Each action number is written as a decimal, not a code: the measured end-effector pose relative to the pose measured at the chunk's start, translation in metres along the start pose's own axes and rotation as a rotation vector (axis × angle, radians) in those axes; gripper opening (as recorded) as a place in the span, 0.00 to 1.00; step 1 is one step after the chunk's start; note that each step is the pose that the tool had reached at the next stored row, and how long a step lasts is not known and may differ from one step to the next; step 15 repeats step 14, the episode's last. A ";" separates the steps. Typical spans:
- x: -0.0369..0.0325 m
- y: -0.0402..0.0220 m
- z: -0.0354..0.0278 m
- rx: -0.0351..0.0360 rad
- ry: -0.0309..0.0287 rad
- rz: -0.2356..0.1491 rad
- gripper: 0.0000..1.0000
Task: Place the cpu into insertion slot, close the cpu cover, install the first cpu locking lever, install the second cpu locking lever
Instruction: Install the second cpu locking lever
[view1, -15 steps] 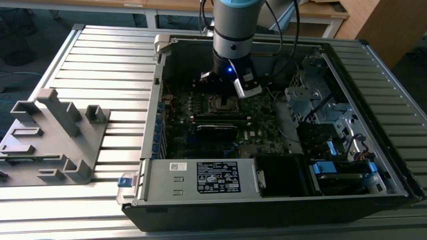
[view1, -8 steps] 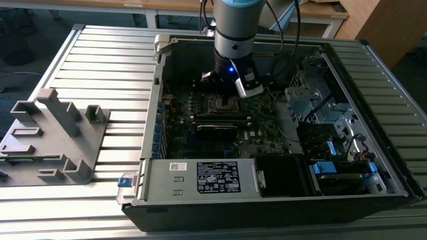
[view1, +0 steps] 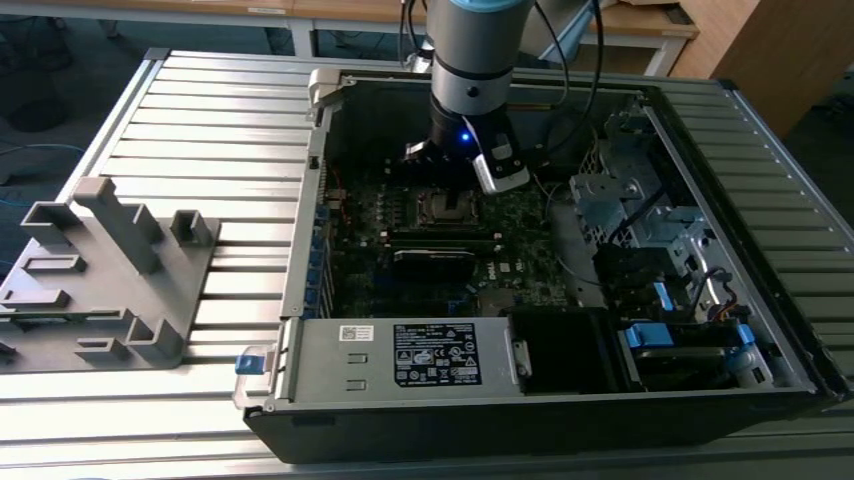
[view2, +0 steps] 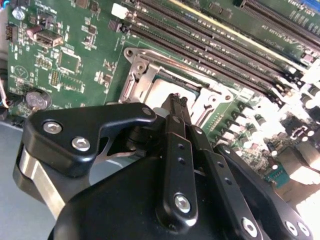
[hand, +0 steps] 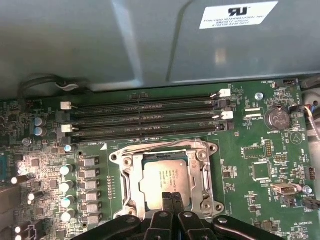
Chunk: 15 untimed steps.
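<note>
My claw (hand: 172, 199), fingers pinched together and empty, hovers over the cpu (hand: 165, 175) seated in the insertion slot (hand: 131, 187), cpu cover (hand: 204, 172) down; levers unclear

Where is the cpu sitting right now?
The cpu lies flat in the insertion slot on the motherboard, framed by the cpu cover, just below the long memory slots in the first wrist view. The claw is at its near edge.

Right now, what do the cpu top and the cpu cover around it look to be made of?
The cpu top looks like dull grey metal, matte, with faint print. The cpu cover looks like thin bright stamped metal, going by its shiny glinting edges. The gripper, fingers together, sits at the chip's edge.
</note>
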<state>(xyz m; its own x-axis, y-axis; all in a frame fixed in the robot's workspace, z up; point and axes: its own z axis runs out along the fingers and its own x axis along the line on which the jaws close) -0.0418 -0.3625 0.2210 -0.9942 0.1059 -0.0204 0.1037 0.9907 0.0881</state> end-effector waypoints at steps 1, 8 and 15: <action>0.0000 0.0001 -0.0015 0.0000 0.0000 0.000 0.10; 0.0005 0.0046 -0.0011 0.0001 0.0000 0.000 0.10; 0.0005 0.0050 -0.0011 0.0000 0.0000 0.000 0.10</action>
